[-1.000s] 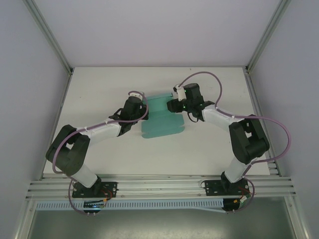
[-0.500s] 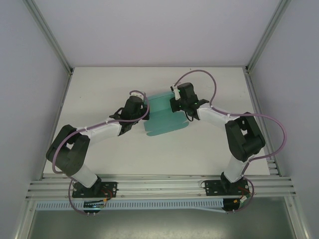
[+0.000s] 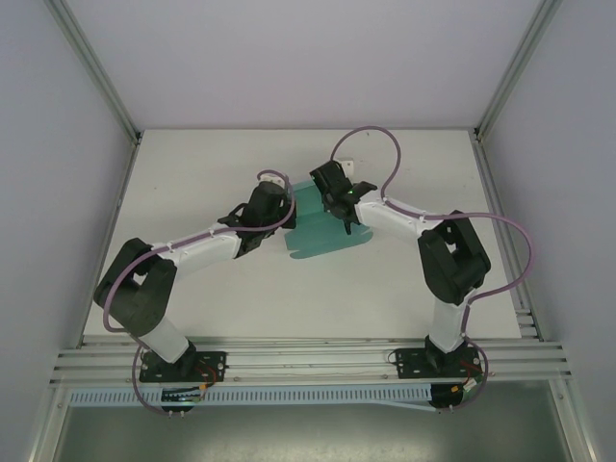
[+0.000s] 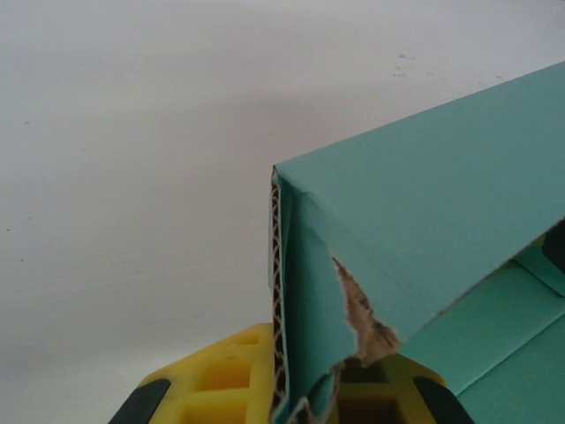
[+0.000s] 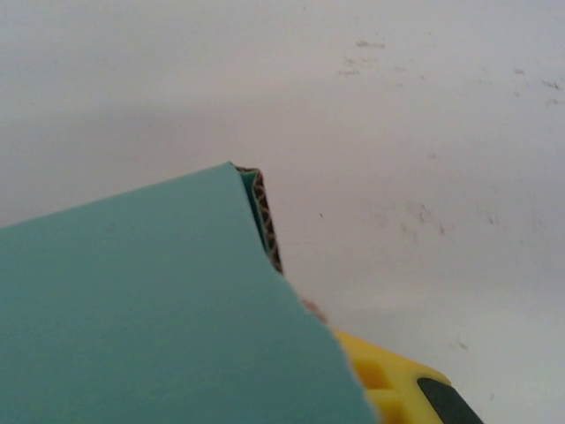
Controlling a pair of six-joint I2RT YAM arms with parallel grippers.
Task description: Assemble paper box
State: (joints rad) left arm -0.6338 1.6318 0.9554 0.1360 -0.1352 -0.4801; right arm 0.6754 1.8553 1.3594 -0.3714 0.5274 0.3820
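Over the white bench (image 3: 192, 164) from the top camera, both arms reach in toward the middle and meet at the paper box (image 3: 327, 236), a piece of teal-green card lying just beyond centre. It is partly folded, with one panel flat on the bench and the far part raised between the two arms.

Left claw (image 3: 281, 204) comes in on the box's left side. From its wrist camera the yellow fingers (image 4: 221, 384) sit at the bottom of the view with the card's raw corrugated edge (image 4: 279, 291) running straight down between them. The jaws are pressed together, pinching that fold of card. Just beside the grip there's a tear (image 4: 362, 318) in the teal face, with brown paper showing through. The folded panel rises away from the claw and slopes off to the right, above the bench.

Right claw (image 3: 327, 192) sits at the box's far, upper edge, close to the left one, with only the raised card between them. In its wrist view the teal sheet sweeps across the lower left, one yellow finger (image 5: 384, 375) peeks out from under it, and a sliver of corrugated edge shows at the card's top corner. Jaws squeezed right down here too — clamped on the card's edge, as best the view shows.
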